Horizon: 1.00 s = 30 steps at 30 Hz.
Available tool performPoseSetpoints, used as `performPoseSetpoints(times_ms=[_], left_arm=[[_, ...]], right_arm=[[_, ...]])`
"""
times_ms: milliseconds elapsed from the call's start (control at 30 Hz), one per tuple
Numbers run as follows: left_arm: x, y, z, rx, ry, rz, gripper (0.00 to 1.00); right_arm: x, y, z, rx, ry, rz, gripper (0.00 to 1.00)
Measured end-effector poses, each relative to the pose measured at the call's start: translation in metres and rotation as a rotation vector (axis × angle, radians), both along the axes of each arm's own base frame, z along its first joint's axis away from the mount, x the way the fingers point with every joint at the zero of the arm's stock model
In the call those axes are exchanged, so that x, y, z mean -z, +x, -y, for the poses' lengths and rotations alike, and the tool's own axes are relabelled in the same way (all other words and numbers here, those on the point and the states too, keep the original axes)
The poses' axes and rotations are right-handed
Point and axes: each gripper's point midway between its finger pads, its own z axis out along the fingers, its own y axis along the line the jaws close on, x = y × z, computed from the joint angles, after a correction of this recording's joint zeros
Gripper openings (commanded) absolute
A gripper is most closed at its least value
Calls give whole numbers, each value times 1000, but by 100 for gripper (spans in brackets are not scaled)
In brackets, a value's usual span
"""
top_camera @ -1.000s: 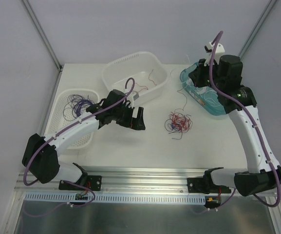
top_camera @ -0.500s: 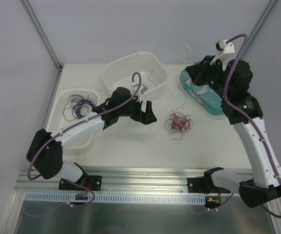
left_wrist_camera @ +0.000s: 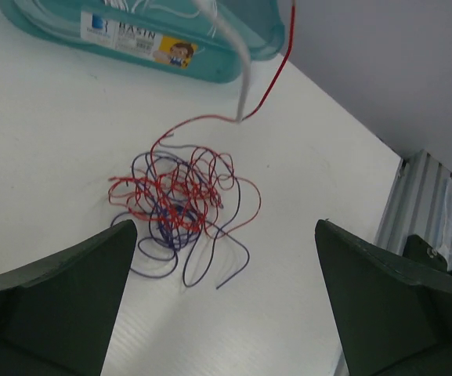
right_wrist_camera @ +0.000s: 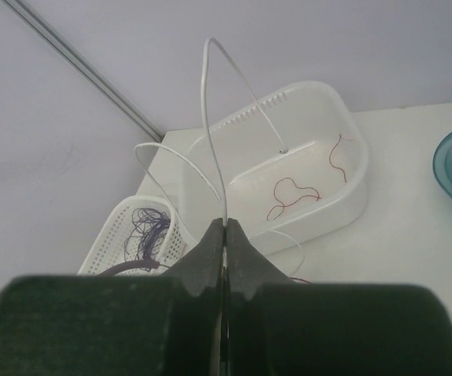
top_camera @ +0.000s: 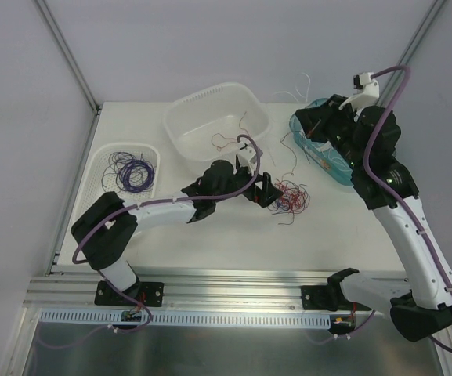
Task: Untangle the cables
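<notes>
A tangle of red and purple cables [top_camera: 290, 196] lies mid-table; the left wrist view shows it [left_wrist_camera: 180, 202] just ahead of my fingers. My left gripper [top_camera: 265, 190] [left_wrist_camera: 226, 229] hovers at its near-left side, jaws wide open and holding nothing. My right gripper [top_camera: 310, 124] [right_wrist_camera: 226, 223] is raised over the left end of the teal basin [top_camera: 331, 160], shut on a thin white cable [right_wrist_camera: 210, 117] that arcs upward. A white strand [left_wrist_camera: 243, 78] and a red strand [left_wrist_camera: 279, 66] hang down toward the tangle.
A white tub [top_camera: 218, 117] at the back holds loose red wires [right_wrist_camera: 292, 196]. A perforated white basket [top_camera: 108, 176] at the left holds purple coils [top_camera: 134, 168]. The teal basin [left_wrist_camera: 131, 43] holds white wires. Walls stand behind, and a metal rail runs along the near edge.
My left arm has swung right from beside the basket to the tangle, staying open. My right gripper has lifted up and left from the basin, still shut on the white cable.
</notes>
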Motion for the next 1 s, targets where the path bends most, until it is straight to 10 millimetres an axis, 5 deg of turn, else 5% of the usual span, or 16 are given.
performPoseSetpoints(times_ms=[133, 433, 600, 700, 767, 800, 833, 1000], left_arm=[[-14, 8, 14, -39, -63, 87, 99], [-12, 41, 32, -158, -106, 111, 93], [-29, 53, 45, -202, -170, 108, 79], [-39, 56, 48, -212, -206, 105, 55], [-44, 55, 50, -207, -231, 99, 30], [-46, 55, 50, -204, -239, 96, 9], [-46, 54, 51, -200, -245, 90, 2], [-35, 44, 53, -156, -229, 65, 0]], right_arm=[[8, -3, -9, 2, 40, -35, 1], [22, -6, -22, 0, 96, -81, 1], [32, -10, -26, 3, 124, -106, 1], [37, -12, -25, 7, 131, -118, 1], [39, -13, -24, 14, 130, -120, 1], [39, -13, -22, 20, 130, -119, 1], [38, -13, -21, 27, 129, -114, 1], [32, -15, -6, 79, 94, -76, 1]])
